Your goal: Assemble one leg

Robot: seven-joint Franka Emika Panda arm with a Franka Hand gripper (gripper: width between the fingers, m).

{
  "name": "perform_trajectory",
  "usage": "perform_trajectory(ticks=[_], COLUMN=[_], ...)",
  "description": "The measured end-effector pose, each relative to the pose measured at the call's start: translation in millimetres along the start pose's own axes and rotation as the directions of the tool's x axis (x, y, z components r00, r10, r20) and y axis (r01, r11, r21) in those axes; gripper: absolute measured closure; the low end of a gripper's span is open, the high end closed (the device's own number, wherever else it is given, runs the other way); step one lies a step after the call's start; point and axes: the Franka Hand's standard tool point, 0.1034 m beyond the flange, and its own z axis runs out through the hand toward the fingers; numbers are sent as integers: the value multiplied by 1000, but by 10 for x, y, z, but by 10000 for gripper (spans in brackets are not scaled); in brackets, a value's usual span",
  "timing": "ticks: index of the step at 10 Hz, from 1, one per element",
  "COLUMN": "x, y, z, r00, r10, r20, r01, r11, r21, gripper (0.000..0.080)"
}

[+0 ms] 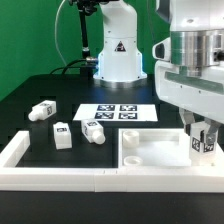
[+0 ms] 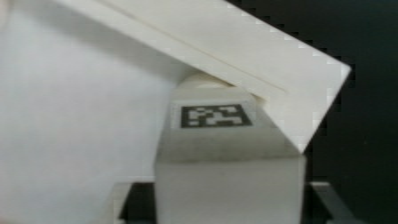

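My gripper [image 1: 202, 146] is shut on one white leg [image 1: 204, 140], which it holds upright at the exterior view's right. The leg is at the right corner of the large flat white tray-like piece [image 1: 150, 152]; whether it touches is unclear. In the wrist view the leg [image 2: 217, 150] fills the space between the two dark fingers [image 2: 139, 203], its square tag facing the camera, with the tray-like piece [image 2: 89, 100] behind it. Three more legs lie loose on the black table at the exterior view's left: one [image 1: 42, 110], another [image 1: 62, 134] and a third [image 1: 95, 130].
The marker board [image 1: 117, 113] lies flat behind the loose legs. The robot's white base [image 1: 118, 55] stands at the back. A white L-shaped rail [image 1: 30, 165] runs along the table's front and left edge.
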Motion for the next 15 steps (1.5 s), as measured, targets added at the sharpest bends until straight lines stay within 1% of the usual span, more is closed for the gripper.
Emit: perform_trajectory(ticks=[1, 5, 6, 7, 8, 9, 10, 11, 12, 13, 14, 15], x=[10, 7, -1, 2, -8, -10, -13, -25, -77, -129, -166, -150], y=[23, 39, 40, 43, 39, 38, 40, 41, 27, -7, -22, -14], z=[-2, -1, 1, 0, 3, 3, 8, 11, 3, -14, -17, -10], r00=[994, 940, 896, 808, 749, 773, 771, 823, 939, 994, 999, 997], r10=[106, 339, 441, 586, 658, 630, 631, 565, 341, 100, -22, -66], r20=[16, 27, 41, 64, 77, 78, 79, 69, 48, 36, 36, 34], r01=[-106, -340, -442, -587, -660, -632, -633, -566, -342, -101, 21, 65], r11=[994, 940, 897, 810, 751, 775, 774, 824, 940, 995, 1000, 998], r21=[25, 18, 12, 0, -2, 1, 0, 4, 8, 15, 22, 22], gripper=[514, 512, 512, 512, 512, 512, 416, 416, 278, 190, 190, 158])
